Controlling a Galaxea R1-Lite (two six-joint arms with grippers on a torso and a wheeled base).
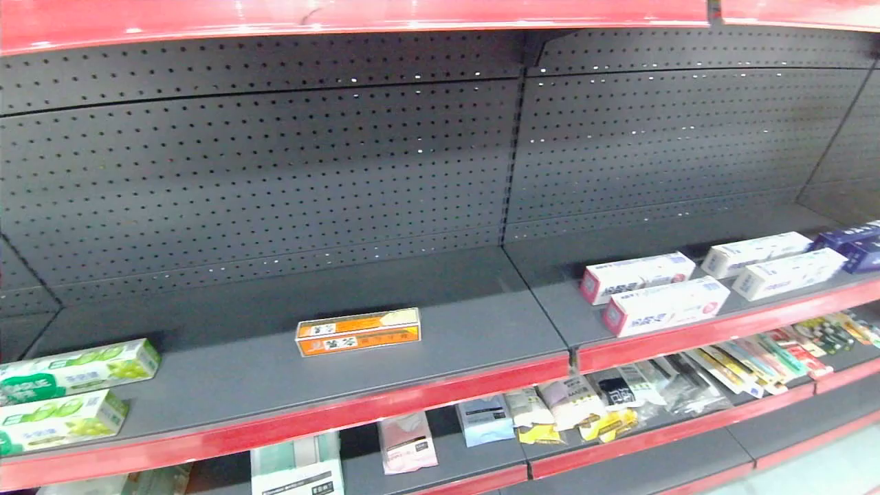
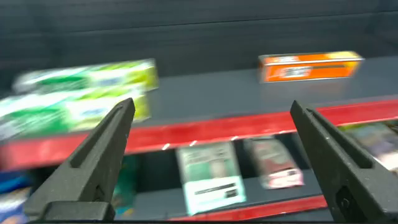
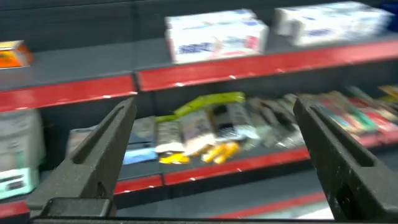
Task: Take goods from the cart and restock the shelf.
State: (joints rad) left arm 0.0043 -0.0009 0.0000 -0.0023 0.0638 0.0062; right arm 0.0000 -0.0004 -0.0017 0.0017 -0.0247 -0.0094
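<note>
left hand (image 2: pixel 211 104): released, the two black fingers (image 2: pixel 112 149) spread wide with nothing between them. it faces the front of the dark grey metal shelf with the red front lip (image 1: pixel 275 385).

ahead of that hand and above finger level, off toward the robot's right, lies the flat orange toothpaste carton (image 2: pixel 310 66), long side to the front, alone in the middle of the bay and set back from the lip. ahead and toward the robot's left sit two green-and-white cartons (image 2: pixel 87 78), one behind the other, the front one near the lip. below finger level, on the lower shelf (image 1: pixel 481 474), a white-and-green packet (image 2: pixel 208 174) lies beside a pink packet (image 2: pixel 273 162).

right hand (image 3: pixel 214 104): also released, fingers (image 3: pixel 106 155) wide apart, holding nothing. it faces the next bay along.

ahead of this hand and above it, a pair of white-and-red cartons (image 3: pixel 214 34) lies near the red lip; further toward the robot's right, another pair of white cartons (image 3: pixel 336 22). past those, dark blue cartons (image 1: pixel 852 244) (seen at the head view's edge). between the fingers and lower down, a row of mixed small packets (image 3: pixel 205 134) crowds the lower shelf, some yellow, some clear; the kinds are too blurred to tell. the orange carton lies far off to this hand's left.

behind the goods stands the perforated dark back panel (image 1: pixel 275 158).
</note>
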